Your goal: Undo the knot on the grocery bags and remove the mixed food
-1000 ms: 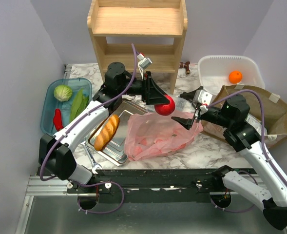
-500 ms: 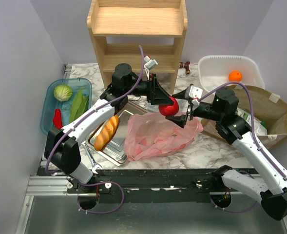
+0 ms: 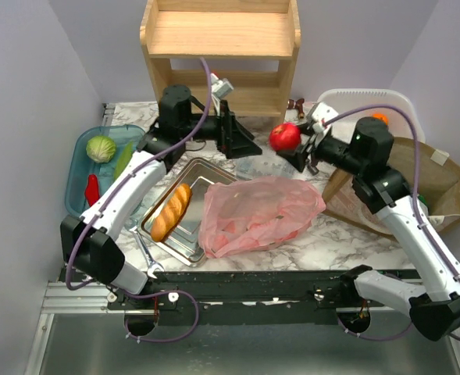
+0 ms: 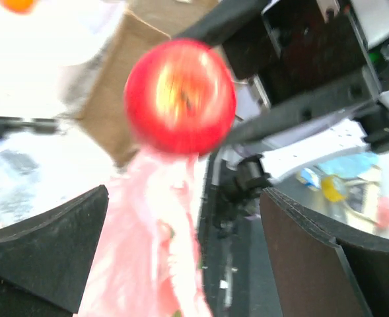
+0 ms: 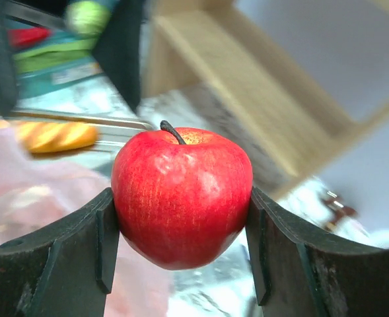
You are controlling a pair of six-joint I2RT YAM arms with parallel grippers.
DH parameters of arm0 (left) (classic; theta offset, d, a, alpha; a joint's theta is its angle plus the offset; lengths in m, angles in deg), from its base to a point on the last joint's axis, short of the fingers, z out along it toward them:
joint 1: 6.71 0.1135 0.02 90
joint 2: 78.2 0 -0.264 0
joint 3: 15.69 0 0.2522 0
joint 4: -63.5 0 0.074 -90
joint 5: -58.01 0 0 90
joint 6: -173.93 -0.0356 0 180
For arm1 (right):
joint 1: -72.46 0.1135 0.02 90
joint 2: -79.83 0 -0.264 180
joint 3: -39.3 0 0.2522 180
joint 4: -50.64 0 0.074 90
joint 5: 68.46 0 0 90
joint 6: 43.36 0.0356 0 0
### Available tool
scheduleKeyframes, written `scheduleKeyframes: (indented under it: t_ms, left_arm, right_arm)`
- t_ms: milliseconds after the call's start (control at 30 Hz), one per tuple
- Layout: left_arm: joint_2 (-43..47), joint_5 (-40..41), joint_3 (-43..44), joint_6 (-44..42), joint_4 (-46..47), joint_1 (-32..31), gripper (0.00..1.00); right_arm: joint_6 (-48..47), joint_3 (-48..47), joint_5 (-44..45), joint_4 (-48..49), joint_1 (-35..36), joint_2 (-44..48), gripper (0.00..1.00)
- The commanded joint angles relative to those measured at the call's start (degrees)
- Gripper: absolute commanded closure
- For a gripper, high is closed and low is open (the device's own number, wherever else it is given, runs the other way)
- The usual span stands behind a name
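Pink bag [image 3: 257, 215]: thin, crinkled, translucent, slumped on the marble table [image 3: 323, 242]. Red apple [image 3: 285, 137]: smooth and round, at the bag's 1 o'clock, gripped by the right gripper [image 3: 294, 145]. Your right wrist view shows its stem and both fingers pressed against its sides. Left gripper [image 3: 244, 145]: at the apple's 9 o'clock, arm stretched forward, fingers spread wide, holding nothing.
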Motion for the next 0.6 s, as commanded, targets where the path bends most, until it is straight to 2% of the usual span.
scheduleKeyframes:
  t_ms: [0,100,200,467,567]
  left_arm:
    - [6.76,7.22,4.93,-21.33,-17.49,6.03,0.02]
    - [9.87,11.52,4.72,-31.14,-23.45,6.77,0.01]
    - [12.37,12.77,2.29,-36.43,-25.52,6.75,0.01]
    - [13.68,16.71,-1.81,-40.3,-27.07,6.23,0.02]
    - [13.87,16.99,-1.88,-39.3,-27.64,6.03,0.02]
  right_arm:
    - [2.37,-6.61,7.51,-2.47,-10.84,-3.56,0.53]
    - [6.16,-13.97,4.99,-4.22,-23.67,-10.05,0.53]
    - [5.74,-20.69,8.07,-6.13,-30.24,-17.33,0.53]
    - [6.27,-41.81,19.22,-9.12,-31.91,-39.4,0.49]
    - [7.4,-51.46,21.35,-14.48,-31.93,-48.13,0.48]
